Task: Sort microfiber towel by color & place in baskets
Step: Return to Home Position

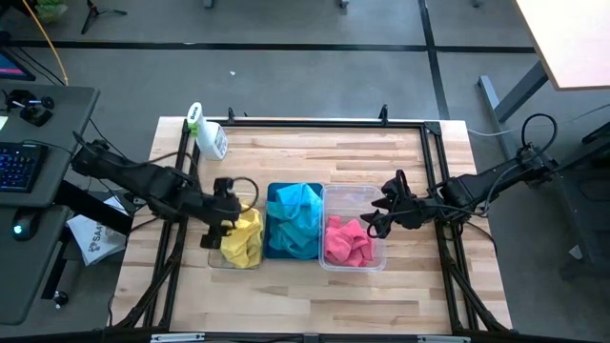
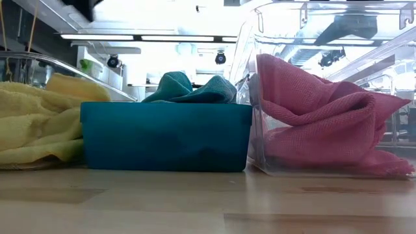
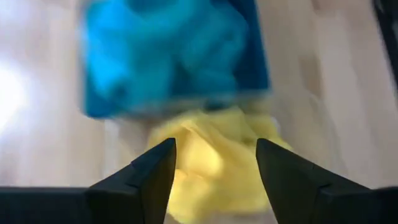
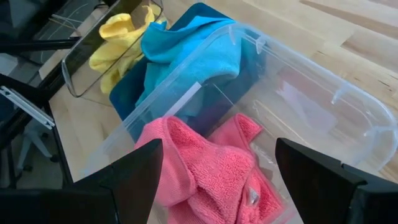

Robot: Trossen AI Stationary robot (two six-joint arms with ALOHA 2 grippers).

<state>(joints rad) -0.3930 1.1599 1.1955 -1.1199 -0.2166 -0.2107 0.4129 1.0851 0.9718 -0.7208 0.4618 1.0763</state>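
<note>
Three bins stand in a row on the table. The left clear bin [image 1: 236,250] holds yellow towels [image 1: 244,238], the teal-blue bin [image 1: 294,224] cyan towels [image 1: 297,214], and the right clear bin [image 1: 355,229] pink towels [image 1: 347,243]. My left gripper [image 1: 217,227] is open above the yellow towels [image 3: 211,163], its fingers apart and touching nothing. My right gripper [image 1: 377,217] is open over the right side of the pink bin; the pink towels [image 4: 205,174] lie below and between its fingers. In the low view the yellow [image 2: 39,123], cyan [image 2: 192,90] and pink towels [image 2: 318,123] fill their bins.
A white spray bottle with a green top [image 1: 208,133] lies near the table's far left corner. A dark metal frame [image 1: 434,162] runs along the table's sides. Bare wood [image 1: 315,305] lies in front of the bins, and more behind them.
</note>
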